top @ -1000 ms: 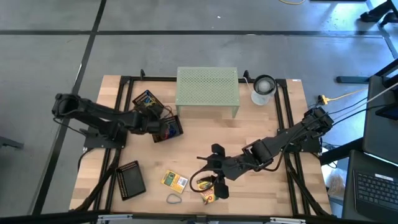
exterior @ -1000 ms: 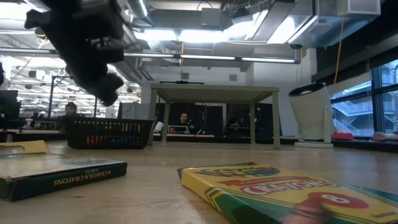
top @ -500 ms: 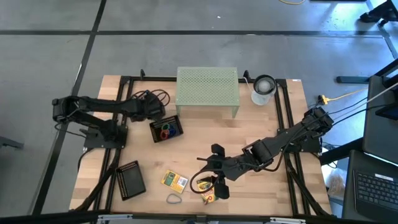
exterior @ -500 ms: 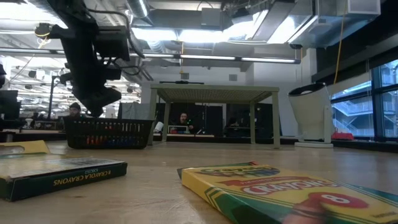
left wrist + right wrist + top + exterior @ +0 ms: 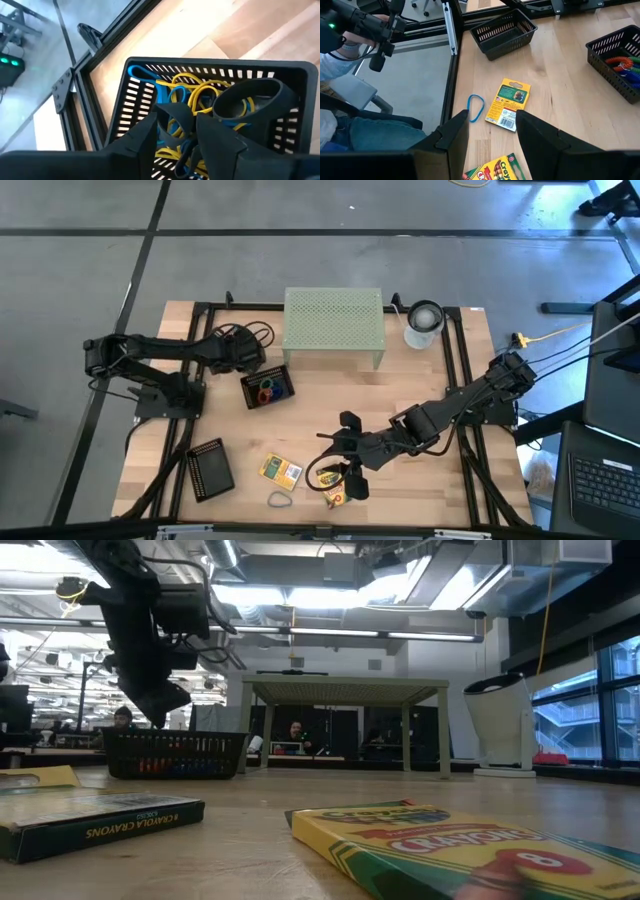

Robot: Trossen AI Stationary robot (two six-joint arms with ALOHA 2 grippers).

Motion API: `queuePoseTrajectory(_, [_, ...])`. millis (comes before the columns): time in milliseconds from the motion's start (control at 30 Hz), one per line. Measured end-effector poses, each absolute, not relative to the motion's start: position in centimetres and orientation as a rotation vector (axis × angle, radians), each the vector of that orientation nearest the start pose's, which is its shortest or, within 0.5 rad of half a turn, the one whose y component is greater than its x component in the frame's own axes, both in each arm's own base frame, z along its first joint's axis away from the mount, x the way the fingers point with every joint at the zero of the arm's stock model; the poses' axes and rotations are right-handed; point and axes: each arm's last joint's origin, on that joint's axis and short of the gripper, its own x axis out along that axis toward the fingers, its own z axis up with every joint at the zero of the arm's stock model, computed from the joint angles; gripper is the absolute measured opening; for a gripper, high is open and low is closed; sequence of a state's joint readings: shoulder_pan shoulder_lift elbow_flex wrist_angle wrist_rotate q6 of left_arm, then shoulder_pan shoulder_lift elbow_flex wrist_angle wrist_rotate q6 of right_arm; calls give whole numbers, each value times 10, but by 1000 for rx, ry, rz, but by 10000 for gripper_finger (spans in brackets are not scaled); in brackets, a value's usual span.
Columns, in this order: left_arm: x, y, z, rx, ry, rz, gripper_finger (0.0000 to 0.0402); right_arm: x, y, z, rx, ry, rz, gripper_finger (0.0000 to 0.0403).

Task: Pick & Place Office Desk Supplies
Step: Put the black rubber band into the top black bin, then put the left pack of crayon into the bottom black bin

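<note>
My left gripper (image 5: 243, 348) (image 5: 195, 117) hangs at the far left over a black mesh tray (image 5: 215, 65) of yellow and blue rubber bands, part open over a black loop (image 5: 250, 95). A second tray (image 5: 267, 387) holds coloured bands. A third black tray (image 5: 210, 468) stands near the front left. My right gripper (image 5: 345, 465) (image 5: 492, 117) is open and empty above a crayon box (image 5: 335, 498) (image 5: 492, 170). The other crayon box (image 5: 282, 471) (image 5: 509, 104) lies flat on the table, with a blue band loop (image 5: 280, 500) (image 5: 476, 107) beside it. My left gripper holds nothing, its fingers apart over the black loop, coming from above and pointing down. The loop shows against the tray's bands. Whether it rests on them, I cannot tell.
A pale green perforated riser (image 5: 333, 325) and a white-grey cylinder (image 5: 424, 322) stand at the far edge. Black frame rails (image 5: 195, 370) run along the table's sides. A person (image 5: 350, 35) holding a dark device shows beyond the table's edge.
My left gripper has gone from above the tray of coloured bands toward the table's far left and now hangs over the far tray. It is still moving slowly. My right arm has not moved.
</note>
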State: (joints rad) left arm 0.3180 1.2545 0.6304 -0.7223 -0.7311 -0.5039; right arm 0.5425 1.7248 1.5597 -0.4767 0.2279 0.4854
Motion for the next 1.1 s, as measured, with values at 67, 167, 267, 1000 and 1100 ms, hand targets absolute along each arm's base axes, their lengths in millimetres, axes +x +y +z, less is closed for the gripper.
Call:
queuePoseTrajectory(67, [176,78,173,-102,1103,1190,131,336,195,326,225,652,151,165])
queuePoseTrajectory(167, [177,76,172,-149,1103,1159,132,336,195,326,225,652,151,165])
queuePoseTrajectory(267, [183,71,171,-214,1111,1040,132,336,195,326,224,653,151,165])
queuePoseTrajectory(1000, [228,22,217,-46,955,619,117,339,199,316,199,686,162,165])
queuePoseTrajectory(1100, [236,11,229,-109,935,486,113,339,199,316,198,689,162,165])
